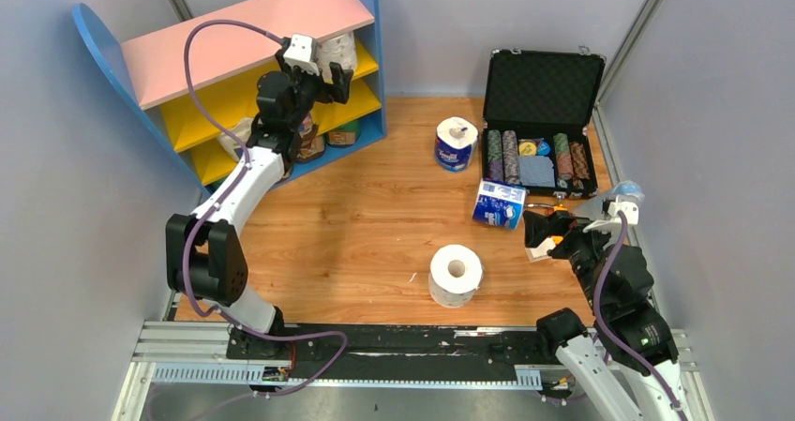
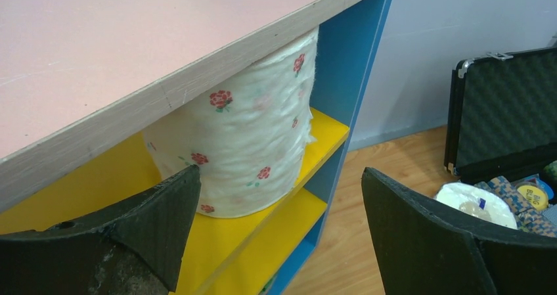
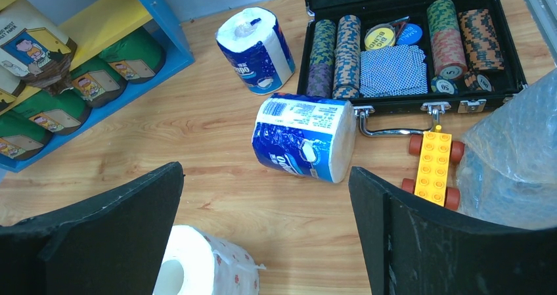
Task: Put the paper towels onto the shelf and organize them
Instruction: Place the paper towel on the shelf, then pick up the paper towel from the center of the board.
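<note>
The shelf [image 1: 248, 32] stands at the back left, with blue sides, a pink top and yellow boards. My left gripper [image 1: 333, 79] is open at its upper tier. A white paper towel roll with red flowers [image 2: 243, 144] stands on the yellow board just ahead of that gripper [image 2: 281, 173], not held. Green-wrapped rolls [image 3: 131, 55] and cream-wrapped rolls [image 3: 29, 39] sit on the lower tiers. On the floor are an upright blue-white roll [image 1: 457, 143], a blue-white roll lying down [image 3: 303, 144] and a white roll [image 1: 456, 274] with red flowers. My right gripper [image 3: 266, 170] hangs open above the floor just right of the lying blue-white roll.
An open black case [image 1: 544, 83] with poker chip stacks lies at the back right. A yellow toy brick car [image 3: 433, 167] and a clear plastic bag [image 3: 519, 157] sit by its front edge, right of my right gripper. Grey walls close in both sides.
</note>
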`<state>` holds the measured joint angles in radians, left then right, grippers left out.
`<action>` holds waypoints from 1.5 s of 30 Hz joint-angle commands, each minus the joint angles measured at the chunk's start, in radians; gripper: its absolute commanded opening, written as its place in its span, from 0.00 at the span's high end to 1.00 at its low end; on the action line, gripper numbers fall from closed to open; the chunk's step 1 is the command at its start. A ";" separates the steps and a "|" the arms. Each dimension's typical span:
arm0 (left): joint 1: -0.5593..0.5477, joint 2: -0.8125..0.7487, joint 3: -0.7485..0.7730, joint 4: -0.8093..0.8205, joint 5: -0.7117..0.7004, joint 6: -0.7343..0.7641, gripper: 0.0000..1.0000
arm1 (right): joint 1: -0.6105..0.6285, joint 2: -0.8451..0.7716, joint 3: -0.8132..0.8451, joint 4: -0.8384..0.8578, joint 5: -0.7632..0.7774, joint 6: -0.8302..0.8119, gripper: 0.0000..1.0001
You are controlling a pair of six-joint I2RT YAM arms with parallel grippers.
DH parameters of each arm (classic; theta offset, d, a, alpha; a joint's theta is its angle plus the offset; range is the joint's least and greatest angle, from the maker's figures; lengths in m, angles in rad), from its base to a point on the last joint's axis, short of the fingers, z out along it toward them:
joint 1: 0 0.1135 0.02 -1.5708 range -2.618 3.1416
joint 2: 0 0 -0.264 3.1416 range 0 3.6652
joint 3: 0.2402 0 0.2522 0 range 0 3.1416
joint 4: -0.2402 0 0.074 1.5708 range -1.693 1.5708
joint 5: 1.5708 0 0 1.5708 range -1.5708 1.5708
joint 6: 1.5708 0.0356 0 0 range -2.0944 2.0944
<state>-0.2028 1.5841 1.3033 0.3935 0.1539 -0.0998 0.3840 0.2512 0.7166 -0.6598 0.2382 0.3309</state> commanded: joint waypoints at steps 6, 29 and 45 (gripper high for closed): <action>-0.064 -0.184 0.016 -0.207 -0.133 0.001 0.00 | -0.002 -0.012 -0.003 0.035 0.016 0.000 0.00; -0.873 -0.236 -0.017 -0.850 -0.186 -0.098 0.01 | -0.001 -0.051 -0.005 0.038 0.037 0.002 0.00; -1.182 0.072 0.132 -0.996 -0.264 0.030 0.12 | -0.002 -0.066 -0.006 0.035 0.056 0.005 0.00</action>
<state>-1.3617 1.6360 1.3739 -0.5884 -0.0814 -0.1165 0.3840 0.1925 0.7166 -0.6540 0.2729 0.3309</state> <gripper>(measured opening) 0.901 0.998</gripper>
